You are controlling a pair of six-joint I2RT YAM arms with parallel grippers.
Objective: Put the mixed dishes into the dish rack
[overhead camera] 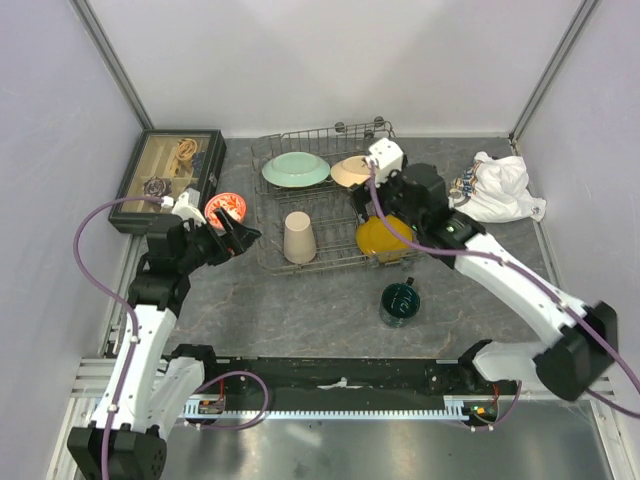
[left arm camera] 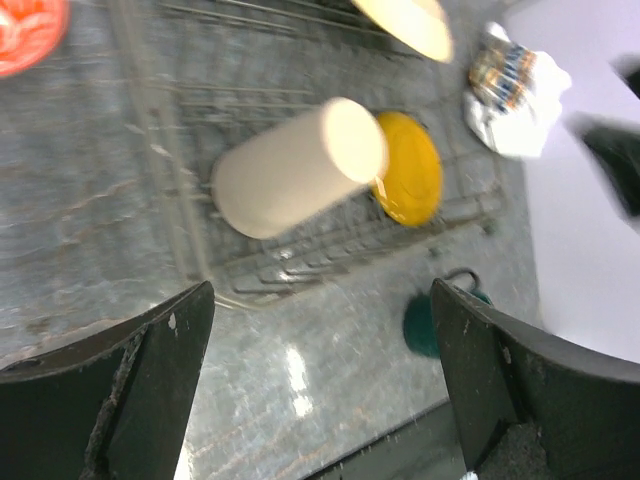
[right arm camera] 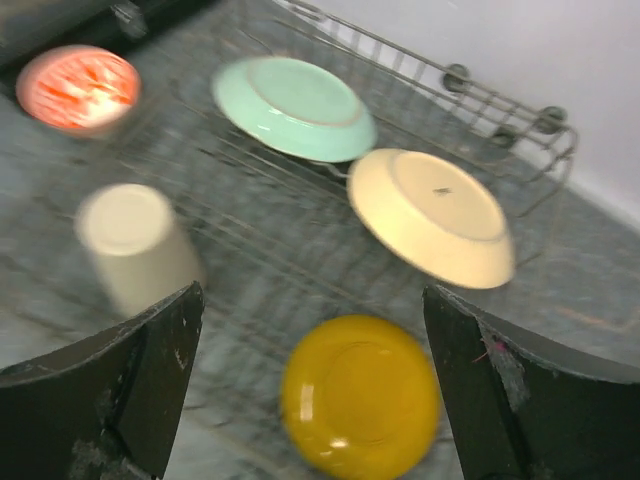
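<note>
Grey metal wire dish rack [overhead camera: 320, 133]: plates [overhead camera: 295, 168], beige cup [overhead camera: 298, 238] loaded | small red-orange bowl [overhead camera: 224, 207] at its 9 o'clock, dark green mug [overhead camera: 399, 303] at 5 o'clock, both outside | left gripper [left arm camera: 322, 295], right gripper [right arm camera: 312, 292]: jaws apart, empty | next, likely: left gripper takes bowl

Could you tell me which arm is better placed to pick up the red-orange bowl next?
Left: its jaws hang open beside the bowl; the right arm reaches over the rack.
</note>
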